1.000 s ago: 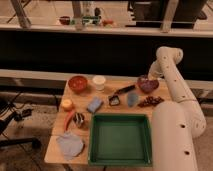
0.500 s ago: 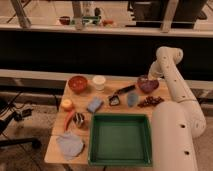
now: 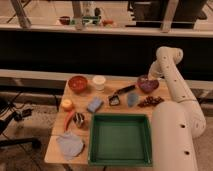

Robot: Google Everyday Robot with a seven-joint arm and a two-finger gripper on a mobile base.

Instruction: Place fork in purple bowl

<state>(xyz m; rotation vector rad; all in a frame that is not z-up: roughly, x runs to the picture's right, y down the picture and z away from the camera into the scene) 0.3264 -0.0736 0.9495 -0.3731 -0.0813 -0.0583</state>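
My pincer (image 3: 150, 76) hangs at the far right end of the table (image 3: 56, 150), directly above the rear rim of the purple bowl (image 3: 148, 85), with my forearm running from it toward the camera, at the right, to the elbow. I cannot tell whether the pincer is apart, together or clamped on anything; its tip merges with the bowl's dark rim. I cannot make out the fork anywhere: no thin silvery utensil shows on the table, so I judge it to be either at the pincer or already inside the bowl directly below it, but neither is confirmed. Below and to the left of the pincer lies a dark-handled utensil (image 3: 121, 93). A grey-blue object (image 3: 132, 99) sits beside that utensil, and a dark red cluster (image 3: 150, 102) lies just in front of the bowl. Well to the left of the pincer stand the white cup (image 3: 99, 82) and the red-orange bowl (image 3: 78, 83); the green tray (image 3: 120, 159) lies nearer the camera. Hazards from here: if the fork is released off-centre, it can strike the rim and bounce onto the table or off the far edge, which is near. If the pincer descends too low, it can push or tip the bowl. A thin metal fork can also slip or hang crosswise on release.
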